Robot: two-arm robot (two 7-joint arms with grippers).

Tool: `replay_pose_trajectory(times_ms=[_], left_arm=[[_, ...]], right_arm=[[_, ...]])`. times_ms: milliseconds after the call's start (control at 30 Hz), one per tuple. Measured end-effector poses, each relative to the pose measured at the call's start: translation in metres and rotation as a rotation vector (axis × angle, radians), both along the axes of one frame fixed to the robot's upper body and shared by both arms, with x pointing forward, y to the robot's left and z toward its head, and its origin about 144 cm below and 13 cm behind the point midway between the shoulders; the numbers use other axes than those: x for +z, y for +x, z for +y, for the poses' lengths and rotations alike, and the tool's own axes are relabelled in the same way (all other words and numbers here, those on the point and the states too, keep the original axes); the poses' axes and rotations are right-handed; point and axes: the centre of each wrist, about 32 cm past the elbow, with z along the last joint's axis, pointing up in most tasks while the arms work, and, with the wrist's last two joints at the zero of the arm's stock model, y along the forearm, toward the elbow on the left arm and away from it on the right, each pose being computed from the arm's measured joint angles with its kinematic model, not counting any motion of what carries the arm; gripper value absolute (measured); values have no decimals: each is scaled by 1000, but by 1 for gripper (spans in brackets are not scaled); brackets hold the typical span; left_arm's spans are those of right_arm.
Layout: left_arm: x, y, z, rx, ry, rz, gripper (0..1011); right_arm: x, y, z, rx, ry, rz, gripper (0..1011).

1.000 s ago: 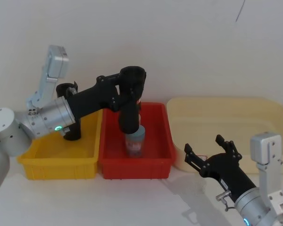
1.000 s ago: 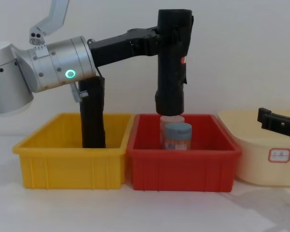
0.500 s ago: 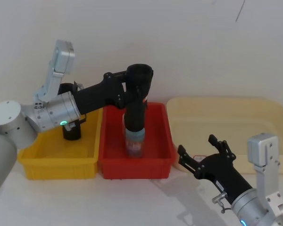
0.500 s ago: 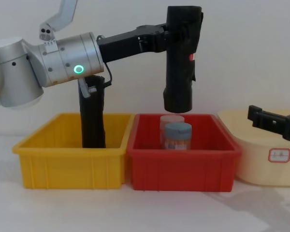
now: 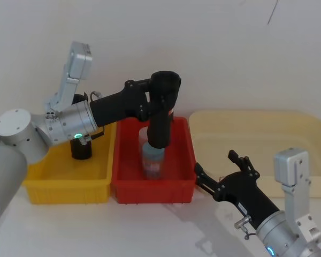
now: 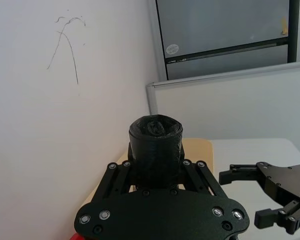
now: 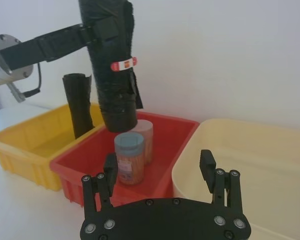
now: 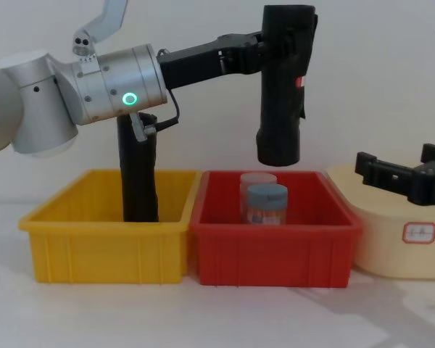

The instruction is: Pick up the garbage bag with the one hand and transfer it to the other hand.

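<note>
Garbage bag is clamped upright in left gripper, its lower end hung below the gripper, clear above red bin. Right gripper is spread open, empty, lower down, apart from the bag.

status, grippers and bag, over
Left gripper shut on garbage bag, upright above red bin. Right gripper open, low by cream tub, apart from bag. Two jars below the bag.

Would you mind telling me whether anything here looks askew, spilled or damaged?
Nothing stands out. The left gripper holds the garbage bag upright above the red bin, whose two jars stand upright; the plain black roll stands in the yellow bin, and the right gripper is open.
</note>
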Motion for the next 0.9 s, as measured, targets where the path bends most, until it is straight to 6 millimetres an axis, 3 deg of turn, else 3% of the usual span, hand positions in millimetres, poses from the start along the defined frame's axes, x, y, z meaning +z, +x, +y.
replay_pose_trajectory(times_ms=[900], left_arm=[[1,7,-25,-75,-41,33,378]], right_arm=[[-1,22,11,66,15,-22,1002]])
